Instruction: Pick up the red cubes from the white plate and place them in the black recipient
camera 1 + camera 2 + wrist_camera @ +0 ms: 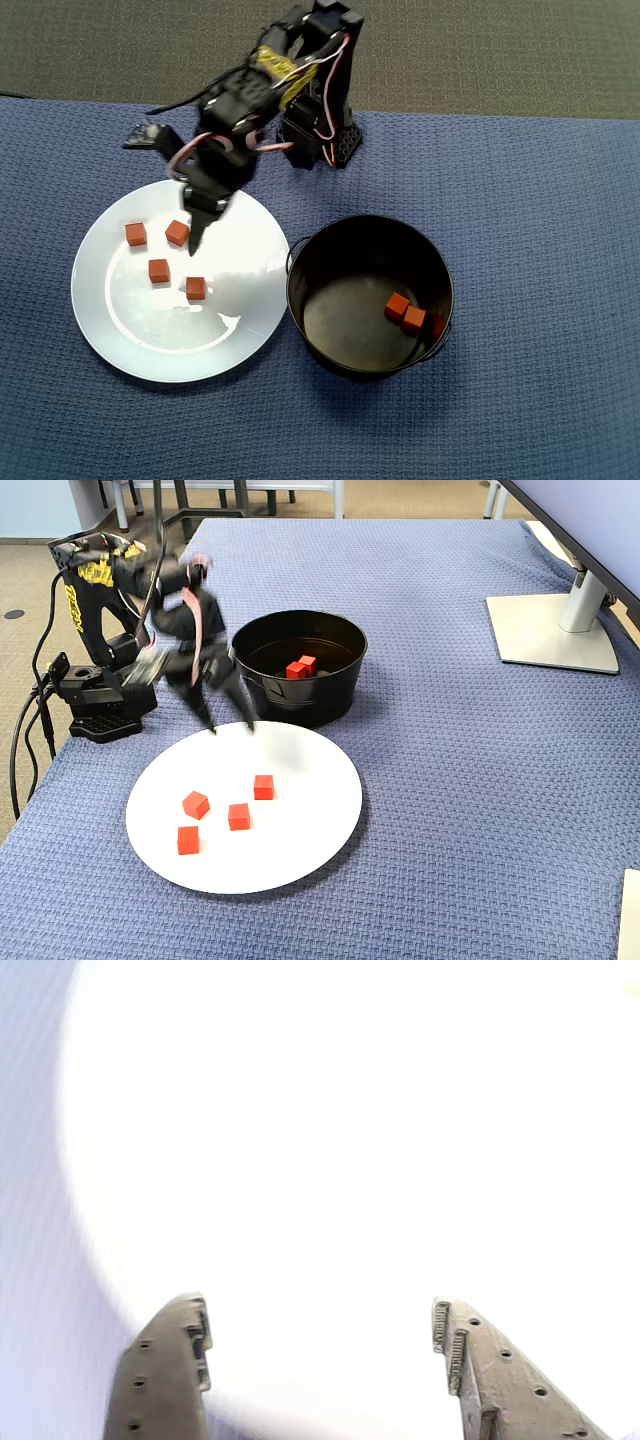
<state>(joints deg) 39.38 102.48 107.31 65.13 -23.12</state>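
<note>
A: Cubes first; how many on the plate [110, 330], how many in the pot [330, 350]?

B: Four cubes on the plate in the overhead view; one at the far left [136, 234], one just beside the arm's tip [178, 233], one below those [158, 270], one nearest the plate's middle [196, 288]; all apart from one another. The pot holds at least two [398, 305], touching, low on its right side; a third may sit against the wall there, but I cannot tell.

A: And the gripper [322, 1345]?

B: Empty; in the wrist view the fingers [170, 1360] stand wide apart with only the washed-out white of the plate between them; no cube shows in that view. In the overhead view the gripper [197, 235] hangs over the plate's upper part, its tip just right of the second cube; the fixed view blurs the gripper [215, 715], so its height above the plate is hard to judge.

A: So which step?

B: I'd say the reach for the next cube; two trips look done, four cubes are left.

A: What does the next move ask for?

B: Probably a shift toward that nearest cube, so that it sits between the fingers; then a descent to the plate and a close. The glossy plate may let a cube slide if one finger nudges it first; the other cubes lie far enough off not to be in the way. The pot stands just beside the plate on the bench [540, 200], rims nearly touching, so the carry is short but must clear the tall wall.
</note>
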